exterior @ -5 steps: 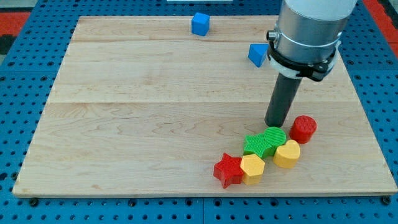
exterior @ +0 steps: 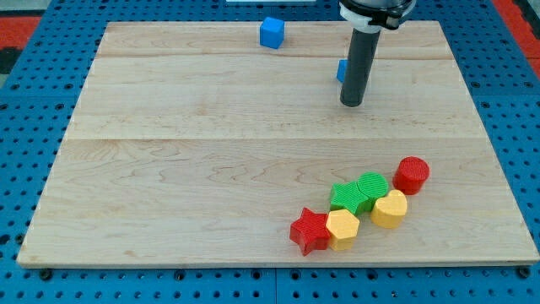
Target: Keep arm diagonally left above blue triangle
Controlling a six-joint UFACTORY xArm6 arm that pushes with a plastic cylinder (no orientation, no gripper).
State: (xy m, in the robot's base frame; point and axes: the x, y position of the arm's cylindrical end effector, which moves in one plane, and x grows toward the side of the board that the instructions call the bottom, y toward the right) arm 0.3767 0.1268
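So, scanning across from the view's left: that whole side of the wooden board point(exterior: 169, 169) is plain wood grain, sitting on a blue pegboard surface point(exterior: 25, 127) that shows all round it.

First block you hit is the blue cube point(exterior: 272, 32), up near the board's top edge and a bit left of centre. It's on its own, well apart from the rest.

Down near the view's bottom there's a chain of blocks running diagonally up to the right. It starts with the red star point(exterior: 310, 232), which touches the yellow hexagon point(exterior: 342, 228) just to its right. Above and right of that come two green blocks: the left green block point(exterior: 344, 196) and the right green block point(exterior: 371, 186), pressed together (exact shapes are hard to make out, ribbed tops on both).

Then the rod. My tip point(exterior: 352, 105) is on the board in the upper right area, with the dark rod rising straight out of the top of the view. The blue triangle point(exterior: 340, 70) is almost completely hidden behind the rod; only a sliver shows at the rod's left edge, above the tip. Can't tell if the rod touches it. There's no pincer on this arm, just the rod, so nothing is held.

Further right, the yellow heart point(exterior: 390, 209) sits against the right green block, and the red cylinder point(exterior: 412, 174) is just above and right of it, ending the chain.
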